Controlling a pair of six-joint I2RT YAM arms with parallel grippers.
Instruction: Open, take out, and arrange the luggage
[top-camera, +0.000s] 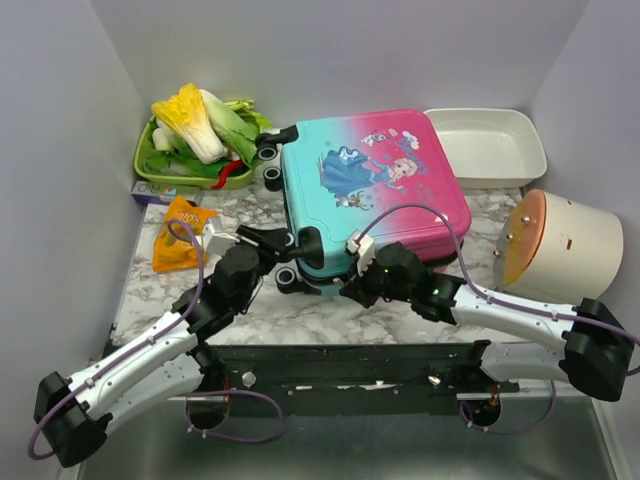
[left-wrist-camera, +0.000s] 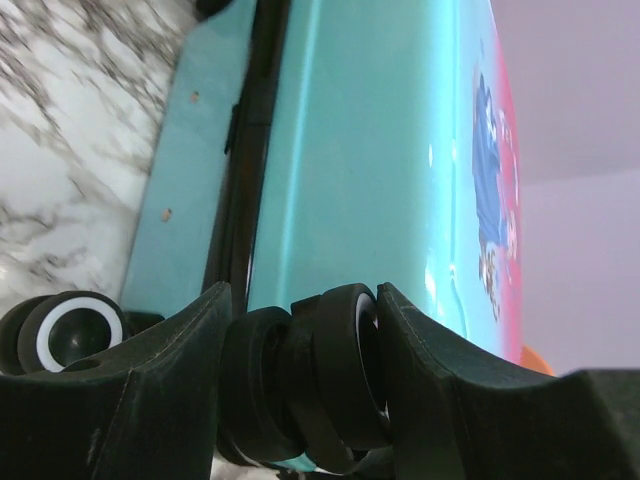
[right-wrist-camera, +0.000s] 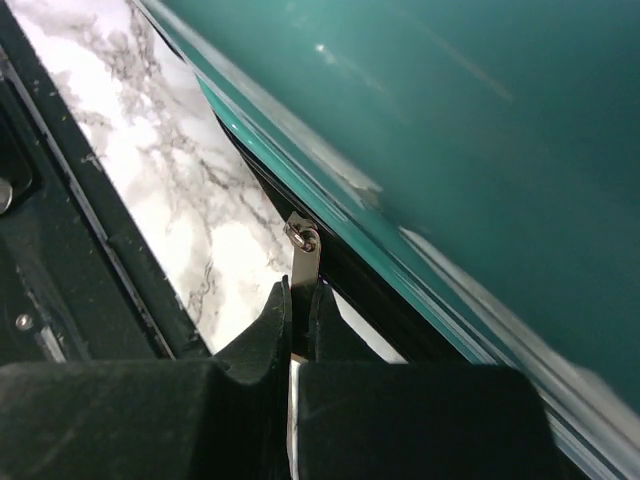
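Observation:
The luggage (top-camera: 375, 190) lies flat on the marble table, closed, princess print up, teal end toward the left. My left gripper (top-camera: 290, 243) is shut on one of its black wheels (left-wrist-camera: 320, 375) at the near left corner. A second wheel (left-wrist-camera: 65, 335) shows beside it. My right gripper (top-camera: 352, 285) is at the near edge of the luggage (right-wrist-camera: 450, 140) and is shut on the metal zipper pull (right-wrist-camera: 304, 262), which hangs from the black zipper trim.
A green basket (top-camera: 190, 160) of cabbage and vegetables stands at the back left. An orange snack bag (top-camera: 180, 235) lies at the left. A white tray (top-camera: 487, 145) is at the back right. A white cylinder with an orange lid (top-camera: 560, 245) lies at the right.

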